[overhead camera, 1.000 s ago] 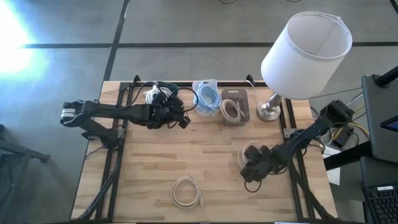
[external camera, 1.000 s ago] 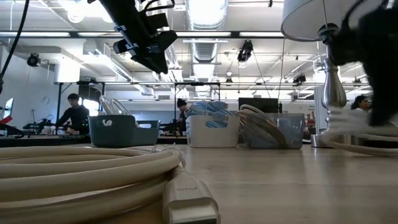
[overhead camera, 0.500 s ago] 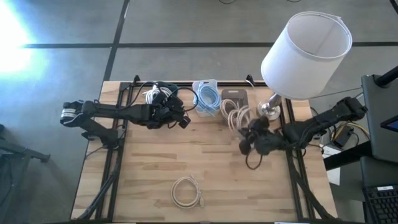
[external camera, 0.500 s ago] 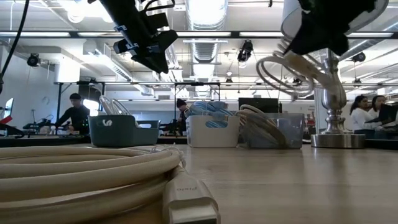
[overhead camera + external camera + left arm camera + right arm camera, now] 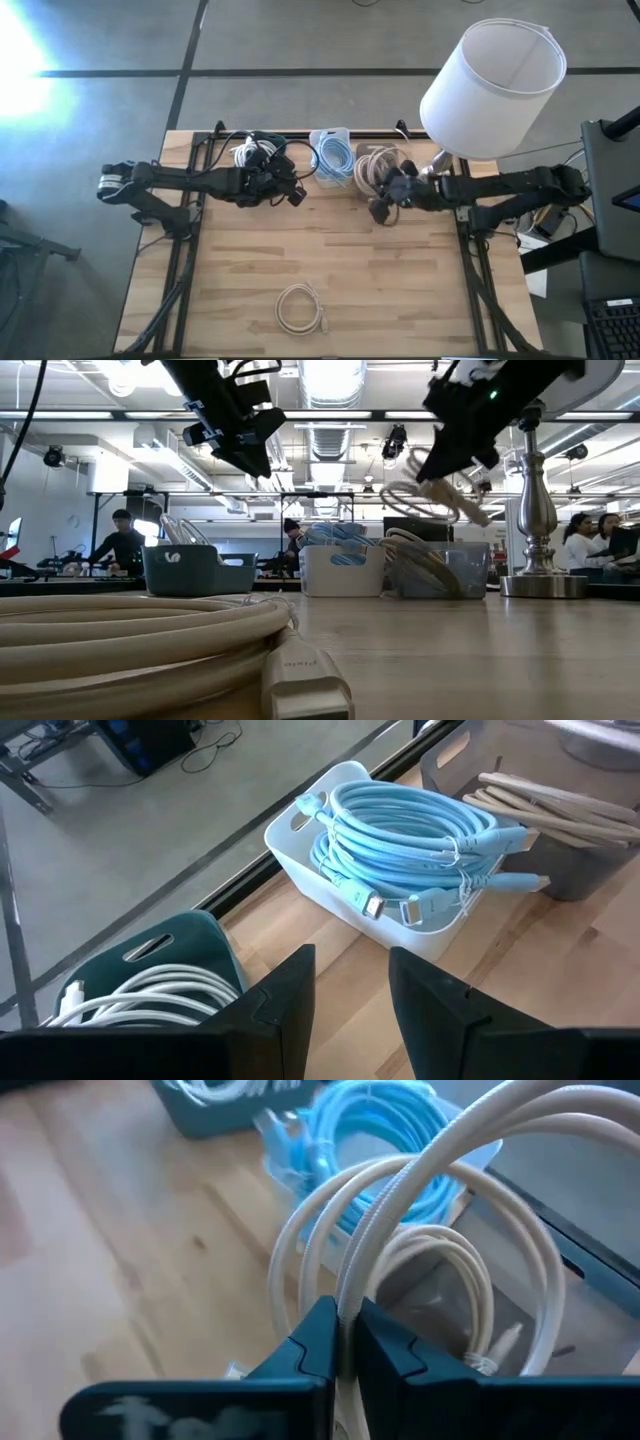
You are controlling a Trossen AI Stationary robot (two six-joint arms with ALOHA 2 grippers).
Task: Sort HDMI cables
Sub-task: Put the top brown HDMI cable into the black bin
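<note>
1 beige coil (image 5: 375, 166) hangs above the grey bin (image 5: 379, 187), blue coils (image 5: 333, 157) binned, 1 beige coil (image 5: 299, 307) lies near the table's front.

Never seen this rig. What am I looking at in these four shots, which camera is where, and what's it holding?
Two dark robot arms work at a wooden table. One picture looks straight down, one sits at table height, and one rides on each wrist.

At the table's far edge stand three bins: a teal bin with white cables, a white bin with light blue cables, and a grey bin with beige ones. A lamp stands beside them. One more beige cable lies loose near the front edge.

The right gripper has its jaws shut on a beige coil, lifted above the grey bin. The left gripper hangs by the teal bin, jaws open, holding nothing.
</note>
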